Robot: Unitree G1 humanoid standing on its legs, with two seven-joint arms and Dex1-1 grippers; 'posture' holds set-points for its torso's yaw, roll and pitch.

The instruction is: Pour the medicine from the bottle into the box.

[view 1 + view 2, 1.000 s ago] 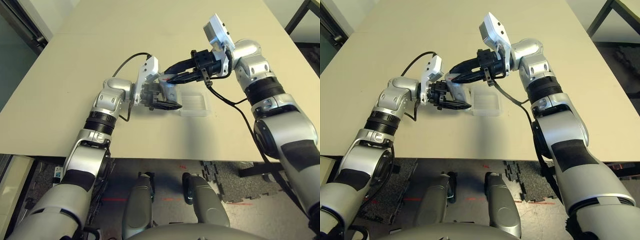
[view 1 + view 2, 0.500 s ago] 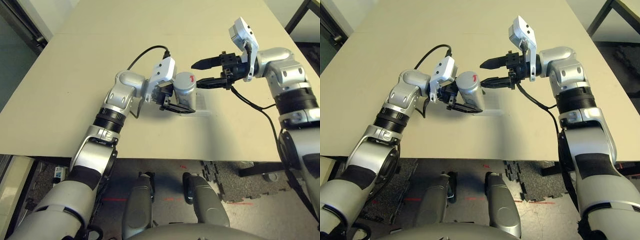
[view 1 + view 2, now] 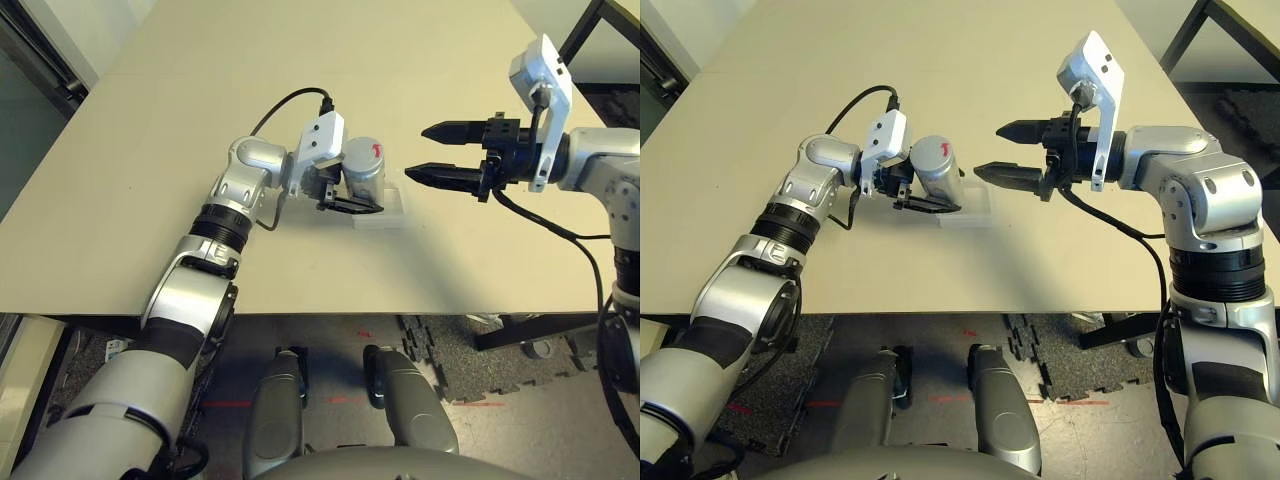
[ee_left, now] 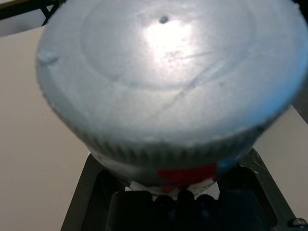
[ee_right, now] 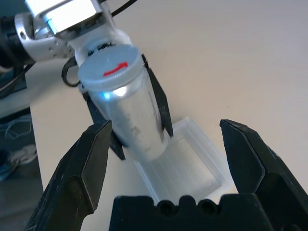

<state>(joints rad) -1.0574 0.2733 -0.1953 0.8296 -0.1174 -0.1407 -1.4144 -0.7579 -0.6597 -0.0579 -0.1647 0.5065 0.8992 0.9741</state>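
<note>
The bottle (image 3: 362,172) is a silvery cylinder with a round grey cap bearing a red mark. My left gripper (image 3: 353,192) is shut on its body, black fingers (image 5: 159,102) on either side. It leans slightly over the left end of the box (image 3: 388,210), a clear shallow tray lying flat on the table. In the left wrist view the cap (image 4: 163,72) looms close. My right gripper (image 3: 417,153) hangs open to the right of the bottle, a short gap away, with nothing between its fingers (image 5: 84,166). The right wrist view looks onto the bottle (image 5: 126,113) and the box (image 5: 185,166).
The tan table (image 3: 200,90) stretches wide around both arms. A black cable (image 3: 285,105) loops from the left wrist. Dark table legs (image 3: 590,25) stand beyond the far right corner.
My right gripper was shut at the bottle's top; it has opened and drawn back to the right. The left gripper keeps the bottle and has carried it to the box's left end.
</note>
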